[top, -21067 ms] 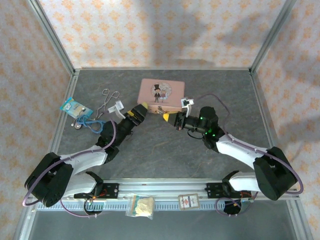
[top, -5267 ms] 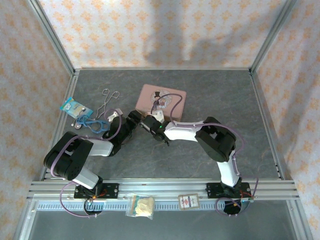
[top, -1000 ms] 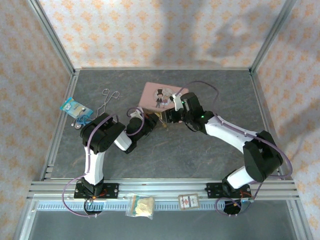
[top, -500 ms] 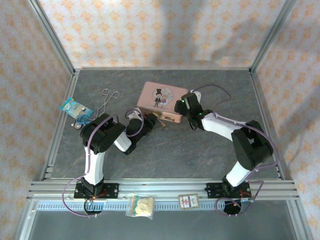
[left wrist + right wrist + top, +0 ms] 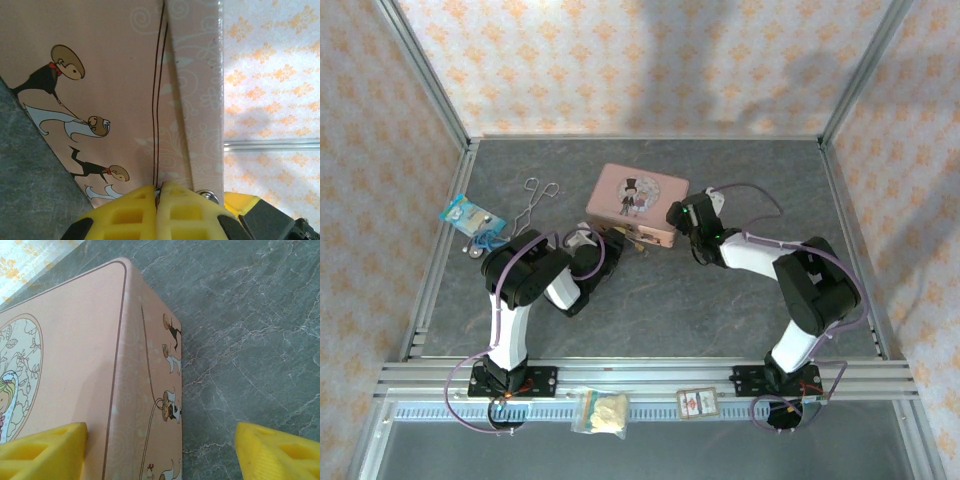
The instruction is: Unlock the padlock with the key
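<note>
The pink tin (image 5: pixel 638 193) lies mid-table. My left gripper (image 5: pixel 617 238) is at its front side, shut, with a thin silvery sliver of metal (image 5: pixel 158 192) pinched between the yellow pads (image 5: pixel 131 212). A small brass bit, the padlock (image 5: pixel 637 239), sticks out just beyond those tips. I cannot tell the key apart from it. A round silvery piece (image 5: pixel 207 196) peeks over the right pad. My right gripper (image 5: pixel 679 216) is open astride the tin's right corner (image 5: pixel 150 355), one finger (image 5: pixel 45 450) over the lid and the other (image 5: pixel 280 452) over the table.
Wire tongs (image 5: pixel 540 192) and a blue packet (image 5: pixel 470 213) lie at the back left. A small bag (image 5: pixel 603 412) and a card (image 5: pixel 698 403) rest on the front rail. Patterned walls close in the table (image 5: pixel 720 300). The tin's side (image 5: pixel 100 100) is right in front of my left fingers.
My right gripper has drawn back from the left gripper's tips to the tin's right end and stands open. The tin has shifted a little to the left. The left gripper has shut.
</note>
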